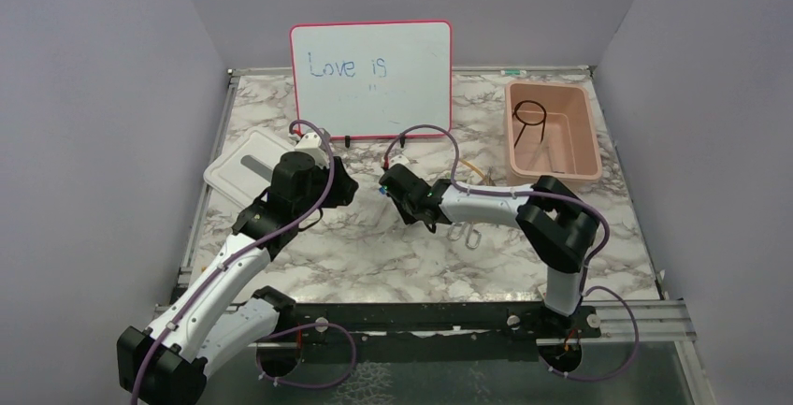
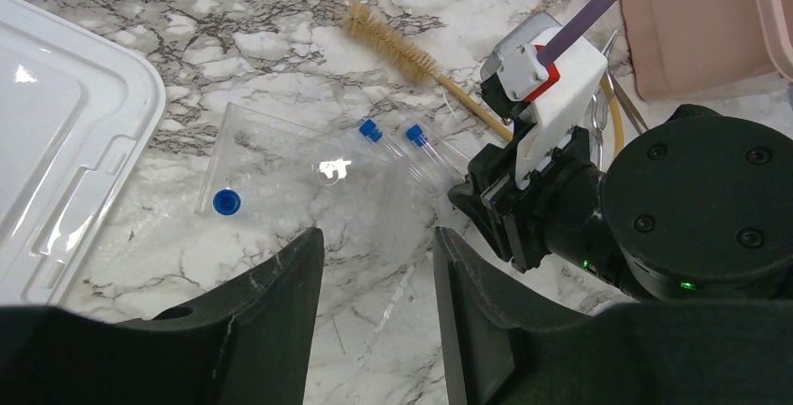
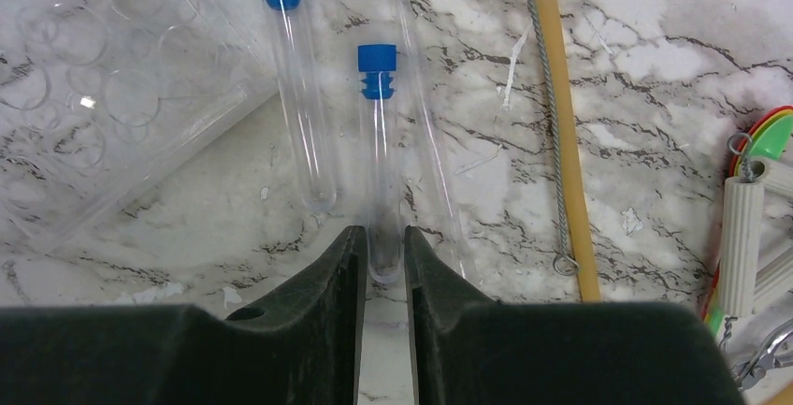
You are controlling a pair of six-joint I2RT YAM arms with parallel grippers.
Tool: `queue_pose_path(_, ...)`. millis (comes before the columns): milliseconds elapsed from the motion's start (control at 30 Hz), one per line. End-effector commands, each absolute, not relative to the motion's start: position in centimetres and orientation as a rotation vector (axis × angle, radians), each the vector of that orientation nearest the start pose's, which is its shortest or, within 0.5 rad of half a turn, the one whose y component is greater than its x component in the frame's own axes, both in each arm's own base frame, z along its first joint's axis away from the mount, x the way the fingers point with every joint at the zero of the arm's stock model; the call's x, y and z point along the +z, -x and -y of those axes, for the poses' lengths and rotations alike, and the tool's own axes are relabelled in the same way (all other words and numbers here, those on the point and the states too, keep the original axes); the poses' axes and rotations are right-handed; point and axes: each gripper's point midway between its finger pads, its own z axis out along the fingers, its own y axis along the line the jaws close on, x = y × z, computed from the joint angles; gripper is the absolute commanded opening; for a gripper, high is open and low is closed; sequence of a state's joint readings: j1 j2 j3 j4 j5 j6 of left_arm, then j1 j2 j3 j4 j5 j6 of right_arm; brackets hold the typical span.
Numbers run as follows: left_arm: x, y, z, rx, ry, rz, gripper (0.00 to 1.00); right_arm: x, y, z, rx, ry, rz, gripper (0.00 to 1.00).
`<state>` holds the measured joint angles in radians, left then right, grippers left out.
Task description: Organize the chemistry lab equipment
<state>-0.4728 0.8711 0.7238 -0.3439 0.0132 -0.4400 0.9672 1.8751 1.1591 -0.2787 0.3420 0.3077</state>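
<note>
You are working in a mock chemistry-lab booth: plain lilac panels (image 1: 93, 96) wall in a marble-patterned table (image 1: 374, 260) strewn with blue-capped clear tubes (image 3: 379, 143), a bristle brush (image 2: 388, 36) and a clear well tray (image 3: 93, 78).

The white marble-patterned bench (image 3: 655, 68) is smooth and glossy. The blue-capped clear tube (image 3: 379, 162) looks like shiny glass or plastic. The right hand (image 3: 382, 237) is matt black plastic. The tan bristle brush (image 2: 383, 36) has a twisted metal-wire stem.
</note>
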Motion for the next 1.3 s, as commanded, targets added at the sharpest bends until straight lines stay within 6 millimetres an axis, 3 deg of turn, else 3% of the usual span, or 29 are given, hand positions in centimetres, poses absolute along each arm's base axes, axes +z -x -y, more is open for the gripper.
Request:
queue_pose_path(0,18.9,-26.0,15.3,-0.562,-0.041,-2.104,0.50,0.9,-27.6,-32.1,0.055,0.745,-2.412,0.25)
queue_pose_path(167,18.7,-26.2,14.9,-0.537,-0.016,-2.109,0.52,0.7,-27.8,-31.8,0.042,0.758,-2.393,0.11)
queue_pose_path(267,18.5,-26.2,15.0,-0.535,-0.022,-2.117,0.55,2.2,-28.3,-31.6,0.048,0.750,-2.332,0.07)
queue_pose_path(467,18.1,-25.5,15.8,-0.583,-0.095,-2.136,0.74,7.3,-28.3,-31.5,0.170,0.784,-2.139,0.06)
queue_pose_path(733,21.5,-24.5,20.1,-0.912,-0.108,-2.083,0.98,15.2,-24.5,-33.0,0.594,0.801,-1.782,0.07)
queue_pose_path(900,23.5,-23.7,23.0,-1.182,-0.080,-2.038,0.99,19.9,-21.1,-33.9,0.820,0.855,-1.564,0.07)
queue_pose_path(1133,24.2,-23.1,24.5,-1.366,-0.024,-2.017,0.97,20.9,-19.6,-33.8,0.874,0.916,-1.470,0.07)
queue_pose_path(1267,22.9,-22.7,25.0,-1.381,-0.010,-2.128,0.72,21.0,-19.5,-33.6,0.873,0.913,-1.465,0.07)
